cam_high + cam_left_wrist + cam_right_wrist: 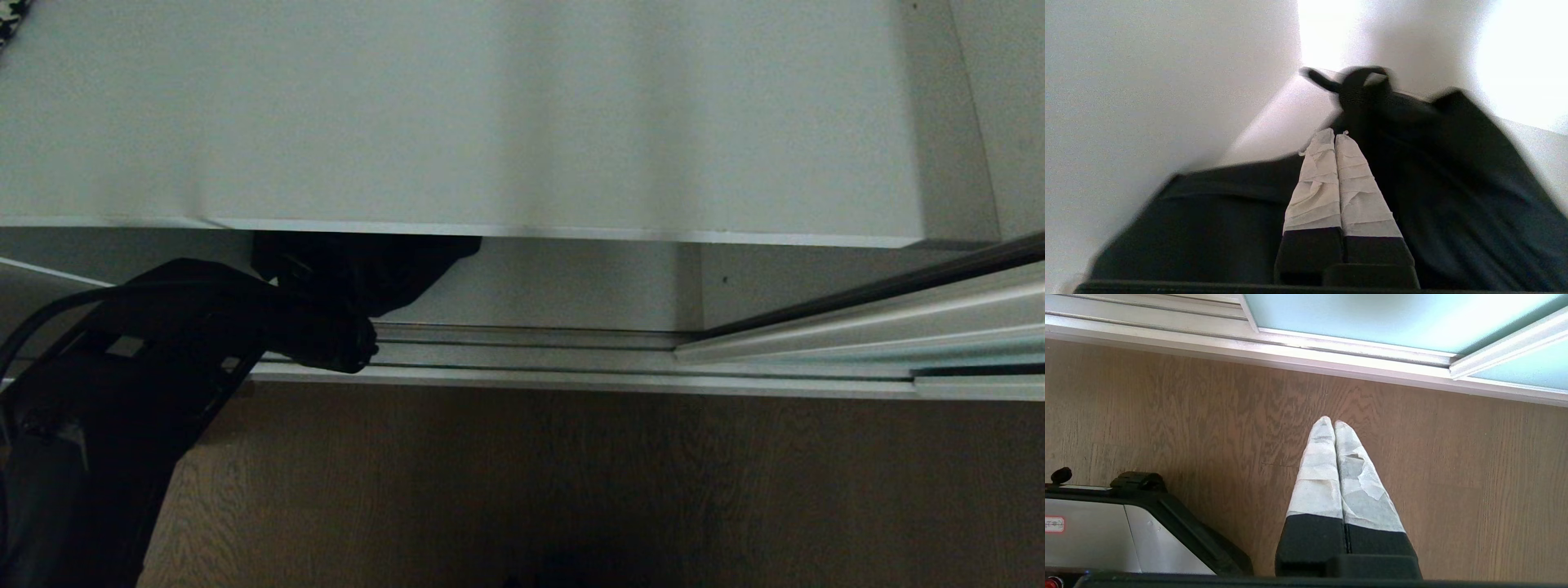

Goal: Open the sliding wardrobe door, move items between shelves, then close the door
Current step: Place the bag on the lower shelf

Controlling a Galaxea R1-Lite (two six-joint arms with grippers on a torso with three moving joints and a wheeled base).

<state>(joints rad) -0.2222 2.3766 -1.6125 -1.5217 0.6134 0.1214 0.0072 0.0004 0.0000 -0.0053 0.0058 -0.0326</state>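
Left gripper [1335, 132]: taped fingers pressed together, lying over the black fabric bundle [1453, 183], no fold visibly pinched. Bundle: under and beyond the claw, on the lower shelf [1286, 118] beneath the white upper shelf [490, 122]. Likely light, limp, sagging; strap loop [1363, 79] ahead of the fingertips offers best hold. Sliding wardrobe door [1355, 318]: pushed aside. Right gripper [1334, 424]: clenched, empty, over the wooden floor [1167, 416].
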